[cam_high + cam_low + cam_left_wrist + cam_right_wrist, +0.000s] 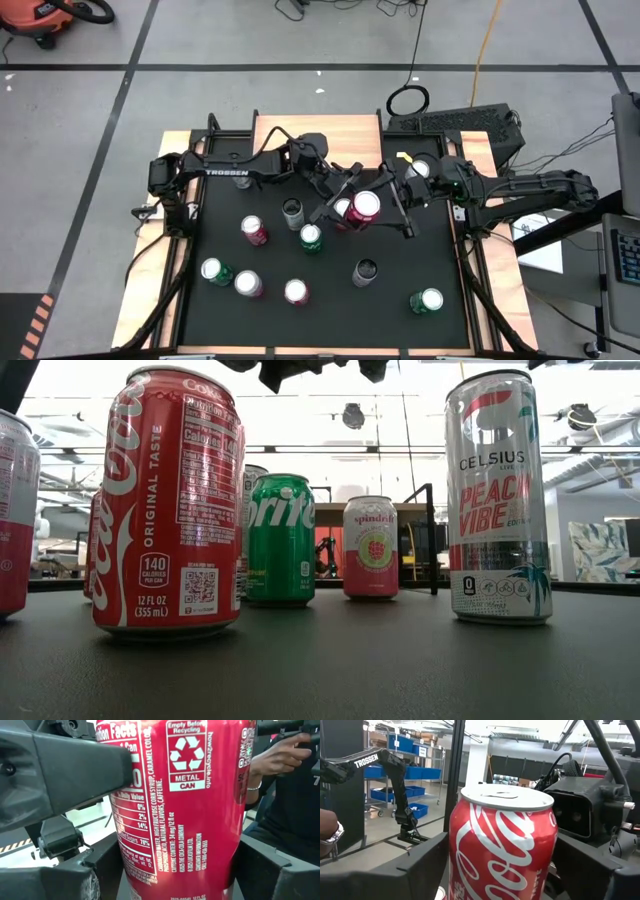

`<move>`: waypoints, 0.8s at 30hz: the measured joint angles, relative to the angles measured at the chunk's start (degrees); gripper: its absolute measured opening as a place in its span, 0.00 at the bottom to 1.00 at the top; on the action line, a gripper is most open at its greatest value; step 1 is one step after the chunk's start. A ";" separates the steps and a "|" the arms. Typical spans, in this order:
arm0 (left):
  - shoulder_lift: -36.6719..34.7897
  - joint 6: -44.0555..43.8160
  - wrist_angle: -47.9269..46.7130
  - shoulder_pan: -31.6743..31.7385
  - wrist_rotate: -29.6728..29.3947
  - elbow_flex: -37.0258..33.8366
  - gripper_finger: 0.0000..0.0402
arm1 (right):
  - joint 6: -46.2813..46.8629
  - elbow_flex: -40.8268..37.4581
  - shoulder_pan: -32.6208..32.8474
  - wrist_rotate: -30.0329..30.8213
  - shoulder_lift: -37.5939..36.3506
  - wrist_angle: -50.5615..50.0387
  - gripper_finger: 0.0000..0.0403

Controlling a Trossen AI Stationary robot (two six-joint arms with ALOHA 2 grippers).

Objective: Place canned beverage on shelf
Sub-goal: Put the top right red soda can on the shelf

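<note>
A red Coca-Cola can (362,206) hangs upright in the air over the middle of the black mat (330,320). My left gripper (348,200) comes at it from the table's left and my right gripper (386,206) from the right, and both are shut on it. The shelf (318,130), with a light wood top, stands at the mat's far edge; in the low view it shows far off behind the standing cans (330,512). The held can is above the low view's picture. My left gripper pinches the can's side wall (127,865) between its two fingers, one on each side of the body. The fingers come in about level from the table's left. The can stands upright in the hold, lifted clear of the mat. My right gripper has the same can between its two fingers, which lie against the wall (454,870) below the top rim. They come in about level from the table's right. One of its fingers (75,770) lies against the label side.
Several more cans stand on the mat: a pink one (254,230), a green one (311,238), a grey one (292,212), a dark one (365,271), one at the near right (427,300). A person's hand (280,755) shows beyond the table.
</note>
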 joint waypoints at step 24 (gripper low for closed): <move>-0.13 -0.11 -2.77 -0.09 0.13 -0.09 0.73 | -0.72 2.01 -0.47 -4.20 0.01 -5.71 0.74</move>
